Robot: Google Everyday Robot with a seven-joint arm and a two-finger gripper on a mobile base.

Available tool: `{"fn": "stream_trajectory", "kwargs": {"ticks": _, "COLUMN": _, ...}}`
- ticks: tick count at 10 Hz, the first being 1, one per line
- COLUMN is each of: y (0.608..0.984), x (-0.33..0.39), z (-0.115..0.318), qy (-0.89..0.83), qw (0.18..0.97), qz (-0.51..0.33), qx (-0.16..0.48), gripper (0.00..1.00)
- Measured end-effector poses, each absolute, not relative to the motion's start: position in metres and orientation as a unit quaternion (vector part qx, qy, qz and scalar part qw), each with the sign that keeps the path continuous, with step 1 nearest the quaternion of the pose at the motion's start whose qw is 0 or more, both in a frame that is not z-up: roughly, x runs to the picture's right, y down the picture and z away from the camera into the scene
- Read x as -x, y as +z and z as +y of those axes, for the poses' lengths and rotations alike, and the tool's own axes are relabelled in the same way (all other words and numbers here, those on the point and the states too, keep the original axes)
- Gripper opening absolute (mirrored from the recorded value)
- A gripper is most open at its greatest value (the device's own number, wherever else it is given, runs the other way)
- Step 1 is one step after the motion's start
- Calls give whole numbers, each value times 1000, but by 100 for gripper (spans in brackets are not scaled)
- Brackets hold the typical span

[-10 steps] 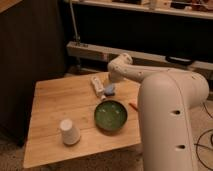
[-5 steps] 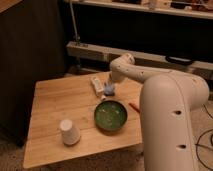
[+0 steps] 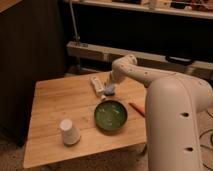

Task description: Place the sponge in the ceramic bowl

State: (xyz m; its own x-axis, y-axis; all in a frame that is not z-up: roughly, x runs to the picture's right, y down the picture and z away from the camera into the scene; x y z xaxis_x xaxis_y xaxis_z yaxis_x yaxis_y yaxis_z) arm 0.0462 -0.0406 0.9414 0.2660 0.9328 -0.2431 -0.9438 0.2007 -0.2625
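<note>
Sponge: the sponge point(image 3: 109, 90) sits below the tip of the gripper, just past the far rim of the bowl and not inside it. It's resting on the wood.
Gripper: the gripper point(image 3: 107, 88) is hovering above the sponge, pointing at the table. Spread or pinching? Can't tell from here.
Bowl: the bowl point(image 3: 112, 118) stands upright with its green inside bare, just on the near side of the sponge.
Tube: the white tube point(image 3: 96, 84) lies flat, just left of the gripper.
Stick: the orange stick point(image 3: 136, 108) lies right of the bowl, near the table edge.
Cup: the white cup point(image 3: 69, 132) stands upturned, near-left, well apart from the bowl.
Arm: the white arm point(image 3: 170, 110) fills the right side and curves in over the table point(image 3: 60, 100).
</note>
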Motion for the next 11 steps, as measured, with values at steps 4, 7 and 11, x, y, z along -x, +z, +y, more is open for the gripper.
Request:
{"fn": "stream_trajectory", "kwargs": {"ticks": 4, "y": 943, "x": -38, "z": -35, "qy": 599, "qw": 779, "qz": 18, "qx": 182, "gripper": 70}}
{"fn": "stream_trajectory", "kwargs": {"ticks": 7, "y": 949, "x": -43, "z": -34, "qy": 603, "qw": 777, "qz": 24, "qx": 182, "gripper": 70}}
{"fn": "stream_trajectory", "kwargs": {"ticks": 11, "y": 958, "x": -53, "z": -27, "qy": 603, "qw": 777, "qz": 48, "qx": 174, "gripper": 70}}
